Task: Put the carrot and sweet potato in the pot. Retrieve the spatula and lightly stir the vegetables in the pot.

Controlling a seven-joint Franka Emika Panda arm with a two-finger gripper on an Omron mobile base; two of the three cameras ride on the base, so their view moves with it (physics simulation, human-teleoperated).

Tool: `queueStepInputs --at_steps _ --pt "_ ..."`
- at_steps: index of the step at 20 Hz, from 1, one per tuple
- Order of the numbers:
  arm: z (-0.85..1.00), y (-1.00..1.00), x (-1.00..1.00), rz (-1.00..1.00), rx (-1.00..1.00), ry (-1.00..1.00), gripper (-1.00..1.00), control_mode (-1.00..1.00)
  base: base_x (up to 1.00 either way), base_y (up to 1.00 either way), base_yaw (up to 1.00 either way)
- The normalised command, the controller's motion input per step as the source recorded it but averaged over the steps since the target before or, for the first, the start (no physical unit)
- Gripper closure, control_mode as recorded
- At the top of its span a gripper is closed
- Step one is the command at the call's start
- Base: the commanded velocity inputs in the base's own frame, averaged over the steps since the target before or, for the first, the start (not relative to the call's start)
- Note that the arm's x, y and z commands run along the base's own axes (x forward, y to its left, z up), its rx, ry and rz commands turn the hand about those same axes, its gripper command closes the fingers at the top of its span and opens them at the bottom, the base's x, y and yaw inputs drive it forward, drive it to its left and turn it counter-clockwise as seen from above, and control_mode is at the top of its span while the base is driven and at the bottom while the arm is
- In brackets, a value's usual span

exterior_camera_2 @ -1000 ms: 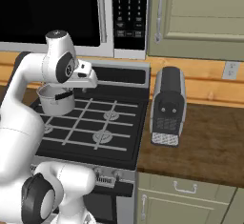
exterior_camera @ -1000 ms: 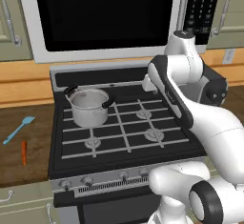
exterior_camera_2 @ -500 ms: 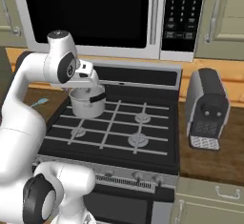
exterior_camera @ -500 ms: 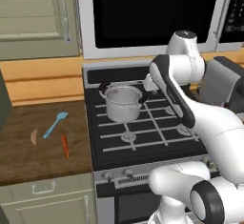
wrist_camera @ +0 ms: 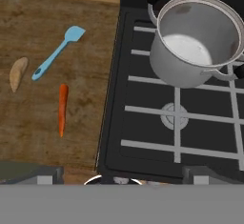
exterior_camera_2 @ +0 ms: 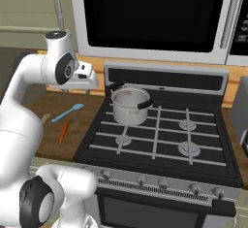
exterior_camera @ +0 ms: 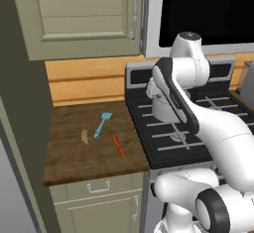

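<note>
Wooden desk (exterior_camera: 89,157) runs along the left of a black gas stove (exterior_camera_2: 160,139), with pale green cabinets above and below and a dark microwave (exterior_camera_2: 150,13) over the burners.

Nearest on the desk lies the carrot (exterior_camera: 118,145), a thin orange stick resting close to the stove's left edge, its narrow end toward the near side in the hand view (wrist_camera: 62,108). Just left of it and a little farther back is the sweet potato (exterior_camera: 85,137), a stubby tan oblong lying flat (wrist_camera: 17,74). Between the two and slightly farther still lies the spatula (exterior_camera: 102,124), light blue, its blade pointing toward the far wall and its handle angled back toward the sweet potato (wrist_camera: 57,52). All three lie apart from one another, none touching.

On the stove, the pot (exterior_camera_2: 130,105) stands upright on the far left burner, shiny steel with black side handles. From the hand view its inside (wrist_camera: 190,46) shows bare metal with no vegetables in it.

Above the seam between desk and stove hangs the claw (exterior_camera_2: 91,82), level with the pot's rim in the right base view and to its left. Its jaws stand spread wide, holding nothing.
</note>
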Motion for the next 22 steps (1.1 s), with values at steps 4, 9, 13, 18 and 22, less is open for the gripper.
queueStepInputs --at_steps 4,9,13,18,22 --pt "0.00 0.00 0.00 0.00 0.00 0.00 -1.00 1.00 0.36 0.01 0.00" --pt "0.00 0.00 0.00 0.00 0.00 0.00 -1.00 1.00 0.85 0.00 0.00" --pt "0.00 0.00 0.00 0.00 0.00 0.00 -1.00 1.00 0.71 0.04 0.00" --pt "-0.03 0.27 -0.25 0.01 0.00 -0.01 -1.00 -1.00 0.04 0.03 0.00" --pt "-0.32 0.56 -0.39 0.04 0.00 0.00 -1.00 -1.00 0.00 0.00 0.00"
